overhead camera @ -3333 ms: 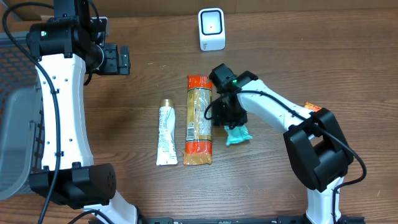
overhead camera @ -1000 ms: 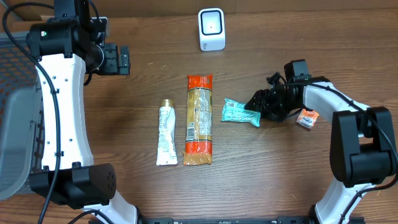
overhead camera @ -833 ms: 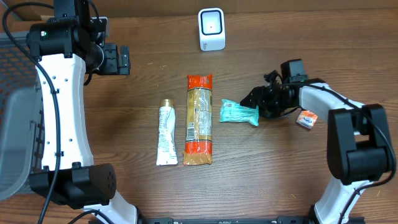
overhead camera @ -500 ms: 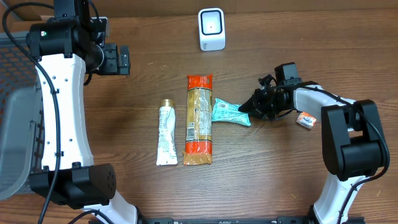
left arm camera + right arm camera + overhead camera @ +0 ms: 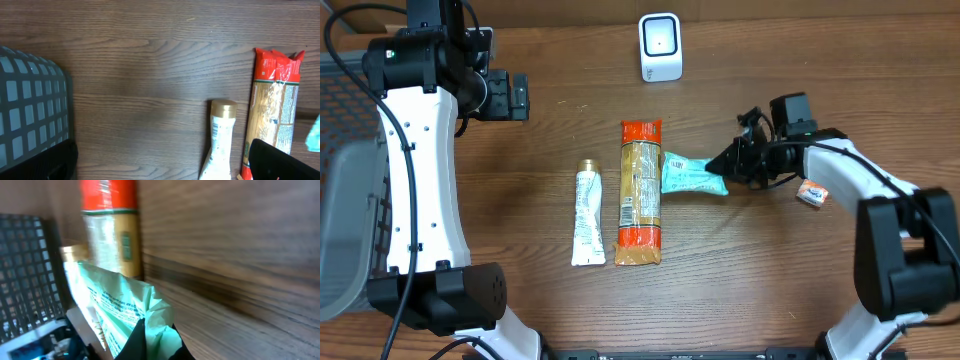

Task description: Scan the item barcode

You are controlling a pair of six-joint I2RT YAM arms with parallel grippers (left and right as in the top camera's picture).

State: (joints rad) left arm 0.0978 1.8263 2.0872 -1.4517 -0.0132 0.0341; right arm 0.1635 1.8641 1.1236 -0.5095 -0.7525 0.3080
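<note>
While the green packet [image 5: 688, 176] is pinched by its end in the right gripper [image 5: 730, 163], the left gripper [image 5: 523, 96] is seen wide open at ten o'clock.

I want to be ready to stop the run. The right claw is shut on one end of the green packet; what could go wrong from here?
The right claw pinches only the end of the green packet, so it may slip when lifted.
Its far end lies beside the pasta pack; dragging could push that pack.
The barcode faces up, so it may face away from the scanner.
</note>
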